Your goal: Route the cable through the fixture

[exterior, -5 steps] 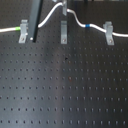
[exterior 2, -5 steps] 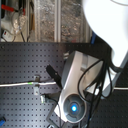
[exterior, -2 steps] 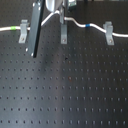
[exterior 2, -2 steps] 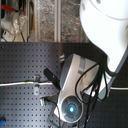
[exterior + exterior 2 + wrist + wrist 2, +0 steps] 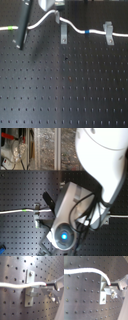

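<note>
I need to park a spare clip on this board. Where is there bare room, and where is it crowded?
In the first exterior view, the perforated board is bare below the two grey clips. The top strip is crowded: the cable runs across both clips, and the arm hangs at the first exterior view's left.

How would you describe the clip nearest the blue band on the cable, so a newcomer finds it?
In the first exterior view, look along the far edge of the black perforated board. The white cable crosses two grey clips; this clip stands rightmost, just beyond the blue band.
</note>
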Robot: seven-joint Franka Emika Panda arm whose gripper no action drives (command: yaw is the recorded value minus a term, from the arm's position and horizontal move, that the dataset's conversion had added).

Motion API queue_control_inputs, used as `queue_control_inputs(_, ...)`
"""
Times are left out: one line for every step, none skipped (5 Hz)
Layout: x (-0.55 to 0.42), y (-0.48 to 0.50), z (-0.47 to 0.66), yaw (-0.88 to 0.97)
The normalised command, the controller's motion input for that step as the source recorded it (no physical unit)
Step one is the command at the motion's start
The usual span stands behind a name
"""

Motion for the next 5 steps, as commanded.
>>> queue_control_inputs(0.008,-0.006,0.03,0.0)
queue_control_inputs(-0.013,-0.293,0.18,-0.24)
queue_control_inputs(-0.002,-0.093,0.02,-0.17)
queue_control_inputs(-0.006,-0.009,0.01,0.0)
queue_control_inputs(-0.021,0.017,0.09,0.0)
